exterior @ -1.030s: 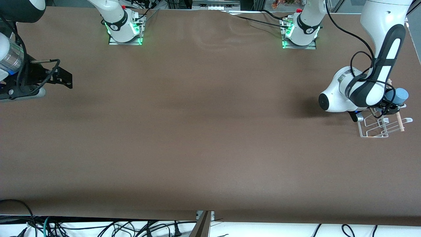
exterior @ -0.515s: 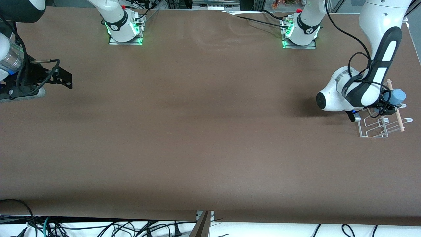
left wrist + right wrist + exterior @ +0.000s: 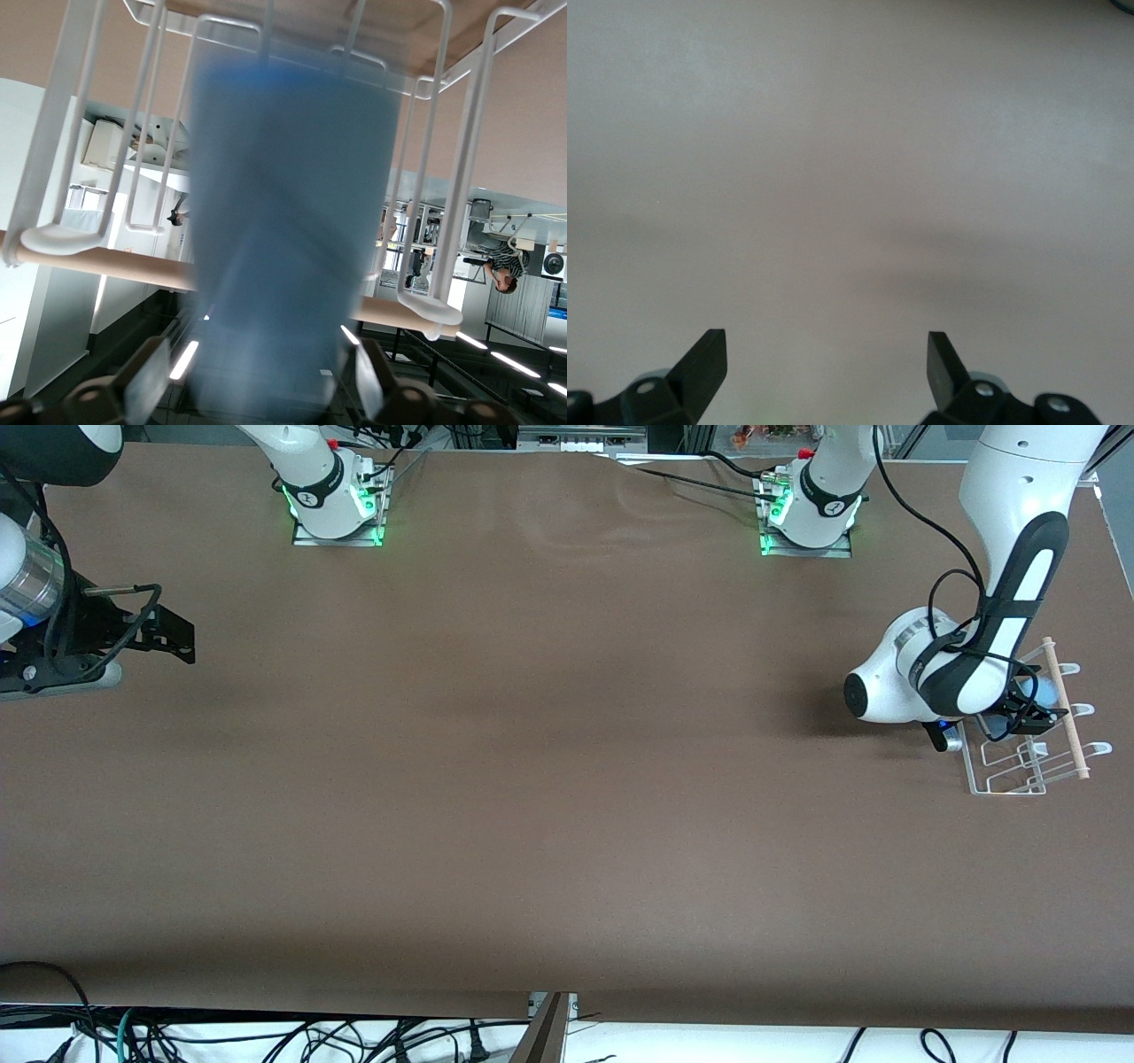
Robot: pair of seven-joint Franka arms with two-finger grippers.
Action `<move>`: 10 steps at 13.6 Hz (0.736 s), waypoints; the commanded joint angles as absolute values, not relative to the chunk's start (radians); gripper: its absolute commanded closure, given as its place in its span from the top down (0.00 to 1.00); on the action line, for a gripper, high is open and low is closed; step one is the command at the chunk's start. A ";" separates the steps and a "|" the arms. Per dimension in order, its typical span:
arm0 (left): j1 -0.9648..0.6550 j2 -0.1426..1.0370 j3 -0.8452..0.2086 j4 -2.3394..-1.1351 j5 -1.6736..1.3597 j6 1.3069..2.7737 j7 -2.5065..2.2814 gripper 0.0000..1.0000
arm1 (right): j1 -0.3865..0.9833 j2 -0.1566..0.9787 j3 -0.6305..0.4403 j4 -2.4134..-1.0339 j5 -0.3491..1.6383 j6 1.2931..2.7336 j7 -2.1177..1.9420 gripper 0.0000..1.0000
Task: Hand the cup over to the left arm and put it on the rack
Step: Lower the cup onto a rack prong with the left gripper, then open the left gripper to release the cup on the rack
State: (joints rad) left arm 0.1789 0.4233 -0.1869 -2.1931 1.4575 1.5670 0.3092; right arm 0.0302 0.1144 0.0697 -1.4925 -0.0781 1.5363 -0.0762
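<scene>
Left claw (image 3: 1028, 713) over the rack (image 3: 1019, 775), cup (image 3: 283, 239) between its fingers, grip unclear; right claw (image 3: 824, 354) waits, released.

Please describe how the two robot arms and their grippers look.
The left arm is white with black joint sections and a looping black cable. The right arm shows a silver wrist with a blue band; the right gripper has black angular fingers.

front: high, facing bases | left wrist: close on rack (image 3: 425, 177) | right wrist: down at table (image 3: 850, 177)
</scene>
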 commanded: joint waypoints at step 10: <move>0.186 0.344 -0.199 -1.933 1.130 1.557 0.333 1.00 | 0.021 0.101 0.078 -1.491 -0.080 1.526 -0.087 1.00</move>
State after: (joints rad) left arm 0.1790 0.3593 -0.1897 -2.0341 1.2800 1.5661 0.3022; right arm 0.0302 0.1144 0.0697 -1.4924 -0.0781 1.5363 -0.0762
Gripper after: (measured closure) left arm 0.000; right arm 0.000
